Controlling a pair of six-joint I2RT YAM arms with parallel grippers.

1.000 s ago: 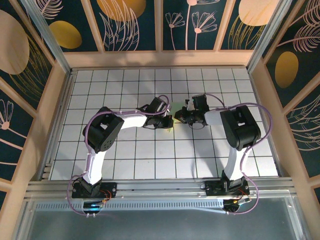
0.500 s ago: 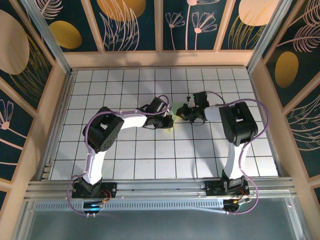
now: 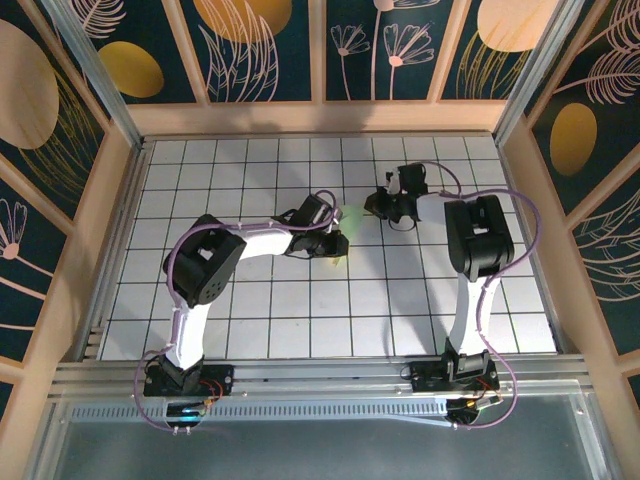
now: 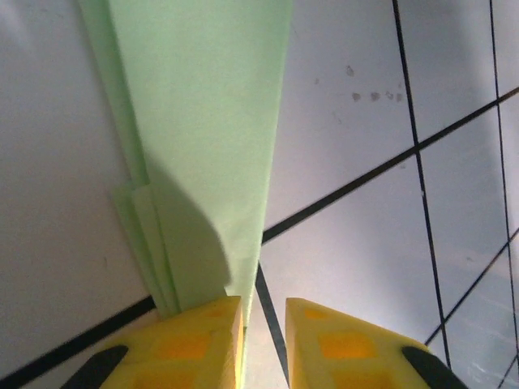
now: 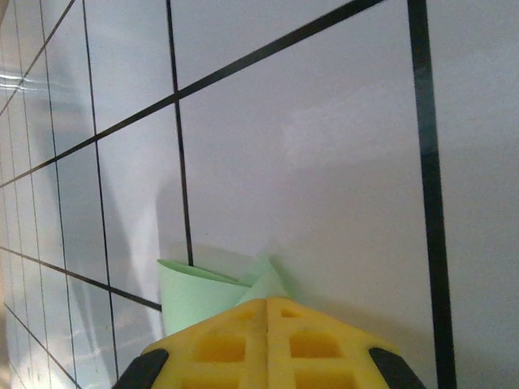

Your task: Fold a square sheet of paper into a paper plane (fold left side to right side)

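Right gripper (image 5: 268, 312) was shifted toward the table's (image 3: 250, 330) far edge (jaws closed); left gripper (image 4: 263, 324) is held slightly parted at the paper plane (image 4: 203, 121).

Nothing legible anywhere — no lettering, brand or number on the paper plane (image 4: 203, 121), grid tiles (image 3: 250, 300) or wall panels (image 3: 260, 50).

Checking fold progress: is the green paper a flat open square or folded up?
Folded. The left wrist view shows the paper as a long narrow strip with stacked layer edges along its left side.
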